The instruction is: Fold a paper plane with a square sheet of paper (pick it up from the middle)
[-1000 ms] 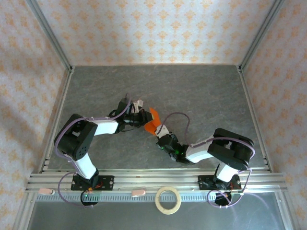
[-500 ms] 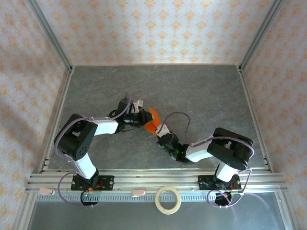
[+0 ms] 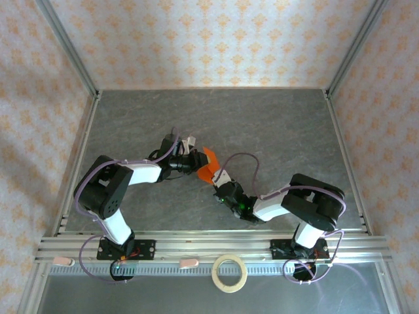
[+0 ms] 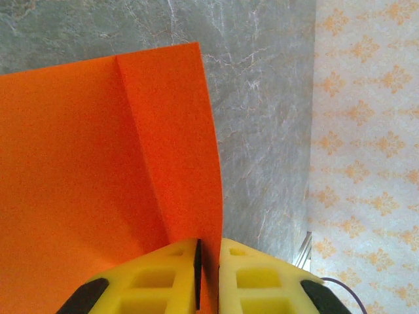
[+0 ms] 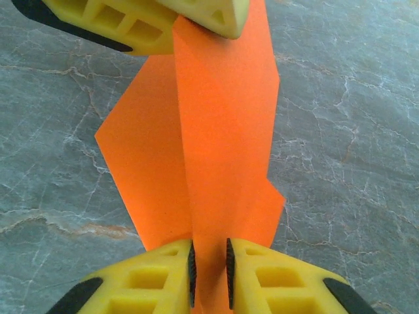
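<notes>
Paper plane (image 3: 208, 165) is at mid-table, held over the grey marbled table (image 3: 281, 124) btwn both arms. Left gripper (image 3: 196, 163) reaches in from the left w/ jaws nearly together, pinching one end of the orange paper. In left wrist view the sheet's edge runs down into the thin slit btwn the yellow fingers (image 4: 163, 278). Right gripper (image 3: 218, 178) reaches in from the near-right, jaws narrow, clamped on the opposite end. Right wrist view shows a long folded strip running from its fingers up to the left gripper's, w/ flaps spreading to either side. Pale tape ring (image 3: 230, 273) lies on the near ledge, well apart.
</notes>
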Motion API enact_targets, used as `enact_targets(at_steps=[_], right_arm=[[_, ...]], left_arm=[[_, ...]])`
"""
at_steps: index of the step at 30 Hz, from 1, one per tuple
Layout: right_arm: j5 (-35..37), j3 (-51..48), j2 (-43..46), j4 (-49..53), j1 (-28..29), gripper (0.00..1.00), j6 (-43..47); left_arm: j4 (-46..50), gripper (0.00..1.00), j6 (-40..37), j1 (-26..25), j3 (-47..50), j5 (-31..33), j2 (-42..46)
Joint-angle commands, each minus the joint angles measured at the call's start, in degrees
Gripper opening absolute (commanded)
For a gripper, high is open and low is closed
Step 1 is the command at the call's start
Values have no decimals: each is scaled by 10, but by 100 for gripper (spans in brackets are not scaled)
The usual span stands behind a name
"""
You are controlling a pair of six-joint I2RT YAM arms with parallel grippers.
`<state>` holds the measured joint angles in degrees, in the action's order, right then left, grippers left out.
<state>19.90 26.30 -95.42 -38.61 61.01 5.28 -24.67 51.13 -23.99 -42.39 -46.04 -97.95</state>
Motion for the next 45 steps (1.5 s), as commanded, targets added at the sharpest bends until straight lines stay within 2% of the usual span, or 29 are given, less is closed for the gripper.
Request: enact_targets(at_steps=[1, 14, 18, 21, 25, 32, 37, 45], right_arm=[[4, 4, -2, -3, -4, 17, 4], [-13, 2, 1, -3, -6, 2, -5], [-36, 4, 4, -1, -12, 0, -21], [-82, 2, 9, -1, -23, 0, -41], [-150, 4, 11, -1, -46, 0, -80], [-265, 8, 23, -8, -97, 0, -135], [-350, 14, 23, -16, -132, 0, -177], [-368, 23, 14, -15, -143, 0, -179]], left_arm=[[-6, 15, 3, -2, 0, -3, 11], [-1, 17, 4, -3, -1, 2, 14], [27, 42, -6, -2, -8, 23, 28], [52, 57, -11, 4, -10, 56, 49], [81, 70, -14, 11, -8, 98, 81], [108, 72, -8, 17, 14, 155, 129], [107, 72, -8, 22, 22, 155, 137], [73, 72, 1, 21, 17, 107, 102]])
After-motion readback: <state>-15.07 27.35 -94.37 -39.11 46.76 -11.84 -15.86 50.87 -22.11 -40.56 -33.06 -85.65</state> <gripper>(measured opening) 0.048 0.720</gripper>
